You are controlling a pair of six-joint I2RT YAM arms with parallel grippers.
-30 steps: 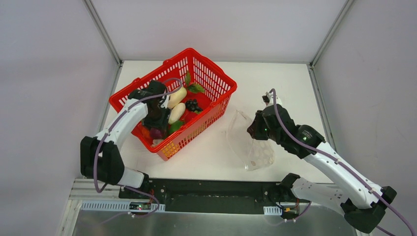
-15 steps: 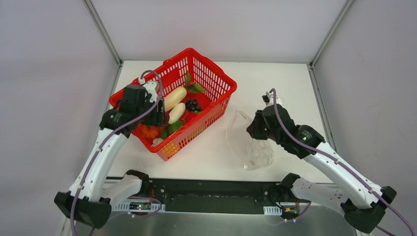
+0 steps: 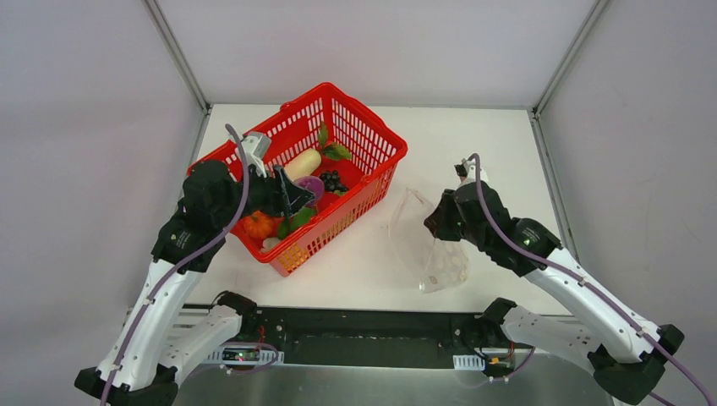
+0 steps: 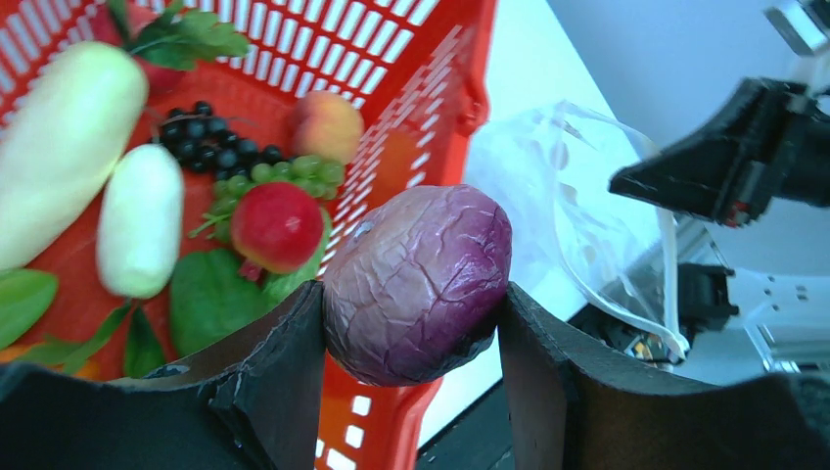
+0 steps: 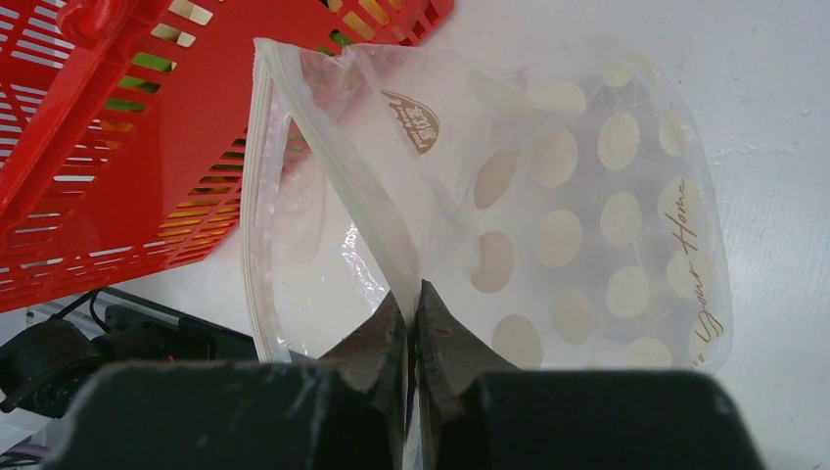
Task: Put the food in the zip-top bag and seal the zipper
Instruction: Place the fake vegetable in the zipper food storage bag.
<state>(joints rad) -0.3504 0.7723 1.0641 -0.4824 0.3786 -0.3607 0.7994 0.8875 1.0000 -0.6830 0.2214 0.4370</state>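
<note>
My left gripper (image 4: 411,323) is shut on a wrinkled purple toy vegetable (image 4: 419,282), held above the red basket (image 3: 372,165); it also shows in the top view (image 3: 309,184). More food lies in the basket: a red fruit (image 4: 276,224), black and green grapes (image 4: 220,147), a peach (image 4: 327,125), an orange pumpkin (image 3: 257,225). My right gripper (image 5: 412,304) is shut on the upper lip of the dotted zip-top bag (image 5: 577,225), holding its mouth open toward the basket. The zipper (image 5: 256,206) curves along the open edge.
Two long white radishes (image 4: 69,147) and green leaves (image 4: 210,294) lie in the basket. The table's black front rail (image 3: 363,334) runs below the bag. Grey walls enclose the white table on three sides.
My left gripper has lifted out of the basket with the purple vegetable and swung to the right and away from me. The right gripper holds the bag in much the same place.
</note>
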